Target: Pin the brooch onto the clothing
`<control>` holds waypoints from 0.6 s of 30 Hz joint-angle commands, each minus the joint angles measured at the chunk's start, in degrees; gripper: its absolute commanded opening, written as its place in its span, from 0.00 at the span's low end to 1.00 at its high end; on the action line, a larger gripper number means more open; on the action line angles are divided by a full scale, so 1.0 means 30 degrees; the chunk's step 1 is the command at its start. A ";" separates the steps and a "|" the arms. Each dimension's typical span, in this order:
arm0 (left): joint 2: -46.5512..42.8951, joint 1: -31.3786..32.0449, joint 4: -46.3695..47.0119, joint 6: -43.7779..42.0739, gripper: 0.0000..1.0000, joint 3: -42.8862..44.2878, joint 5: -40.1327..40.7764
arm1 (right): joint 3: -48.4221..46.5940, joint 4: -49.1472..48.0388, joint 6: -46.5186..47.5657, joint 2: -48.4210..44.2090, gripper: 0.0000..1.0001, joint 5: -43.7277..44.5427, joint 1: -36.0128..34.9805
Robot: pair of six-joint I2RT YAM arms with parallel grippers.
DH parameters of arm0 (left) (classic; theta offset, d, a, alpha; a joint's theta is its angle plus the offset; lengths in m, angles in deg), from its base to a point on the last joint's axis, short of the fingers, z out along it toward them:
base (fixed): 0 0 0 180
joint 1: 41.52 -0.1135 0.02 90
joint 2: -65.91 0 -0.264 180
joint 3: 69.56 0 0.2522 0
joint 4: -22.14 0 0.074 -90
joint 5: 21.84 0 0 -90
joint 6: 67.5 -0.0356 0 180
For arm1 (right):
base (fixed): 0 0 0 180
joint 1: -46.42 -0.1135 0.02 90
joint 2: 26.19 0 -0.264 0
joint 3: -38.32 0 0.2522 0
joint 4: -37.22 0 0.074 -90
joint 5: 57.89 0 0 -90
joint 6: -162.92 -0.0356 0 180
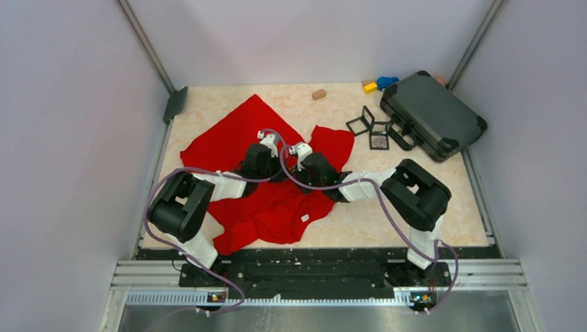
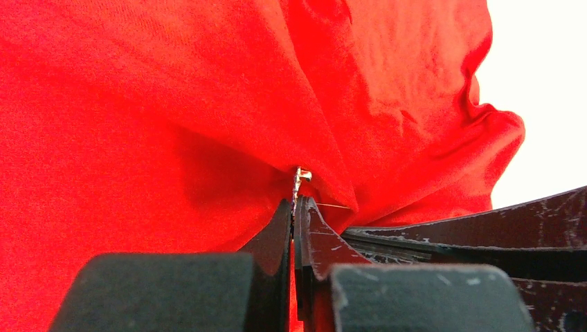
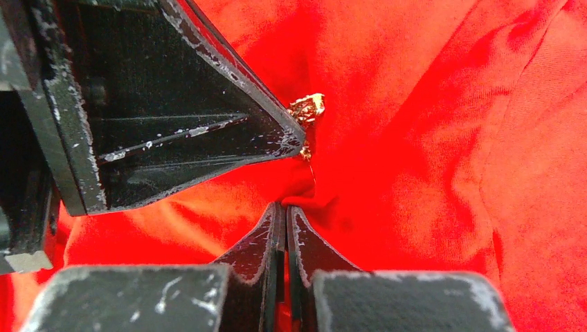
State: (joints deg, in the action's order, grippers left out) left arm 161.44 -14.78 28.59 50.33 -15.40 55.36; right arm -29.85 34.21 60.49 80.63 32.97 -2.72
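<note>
The pinning step is judged to be in hand. The brooch is clamped in the left claw against the clothing, which is spread mid-desk. A fold is pinched by the right claw. Next, the pin must be pushed steadily through that fold. A black case and frames lie far right, well apart; nothing is crowded but the two claws.

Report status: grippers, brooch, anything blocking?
Left gripper shut on brooch, at a crease in the clothing. Right gripper shut on a clothing fold just beside it. Black case sits far right, off the clothing.
</note>
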 commanded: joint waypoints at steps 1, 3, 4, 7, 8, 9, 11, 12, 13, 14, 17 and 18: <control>0.0480 0.0016 0.0669 0.0269 0.00 0.0160 -0.0821 | -0.0590 -0.0922 0.0259 0.0446 0.00 -0.0831 -0.0347; 0.0572 0.0003 0.0777 0.0329 0.00 0.0166 -0.0950 | -0.0615 -0.1061 0.0305 0.0534 0.00 -0.0894 -0.0346; 0.0600 0.0017 0.0854 0.0371 0.00 0.0182 -0.1015 | -0.0649 -0.1103 0.0326 0.0564 0.00 -0.0913 -0.0347; 0.0696 0.0014 0.0896 0.0390 0.00 0.0201 -0.1200 | -0.0699 -0.1275 0.0404 0.0602 0.00 -0.0852 -0.0347; 0.0706 0.0021 0.0898 0.0364 0.00 0.0194 -0.1211 | -0.0722 -0.1305 0.0437 0.0577 0.00 -0.0798 -0.0354; 0.0729 0.0021 0.0898 0.0335 0.00 0.0212 -0.1235 | -0.0743 -0.1346 0.0493 0.0537 0.00 -0.0787 -0.0348; 0.0739 0.0021 0.0931 0.0302 0.00 0.0252 -0.1416 | -0.0813 -0.1417 0.0631 0.0489 0.00 -0.0756 -0.0347; 0.0781 0.0003 0.0939 0.0302 0.00 0.0252 -0.1506 | -0.0879 -0.1411 0.0700 0.0460 0.00 -0.0756 -0.0347; 0.0796 0.0008 0.0995 0.0302 0.00 0.0255 -0.1590 | -0.0964 -0.1396 0.0778 0.0434 0.00 -0.0764 -0.0347; 0.0795 0.0016 0.1050 0.0265 0.00 0.0263 -0.1644 | -0.1034 -0.1342 0.0828 0.0413 0.00 -0.0761 -0.0350; 0.0673 -0.0116 0.0999 0.0156 0.00 0.0212 -0.1589 | -0.1084 -0.1070 0.0841 -0.0075 0.00 -0.0558 -0.0354; 0.0618 -0.0241 0.1112 0.0196 0.00 0.0126 -0.1685 | -0.0979 -0.1012 0.0854 -0.0445 0.00 -0.0399 -0.0362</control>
State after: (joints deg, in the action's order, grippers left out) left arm 162.94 -15.26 31.17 50.94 -15.40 52.57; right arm -30.23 32.79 62.18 81.59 32.34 -2.72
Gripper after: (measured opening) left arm 0.019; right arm 0.012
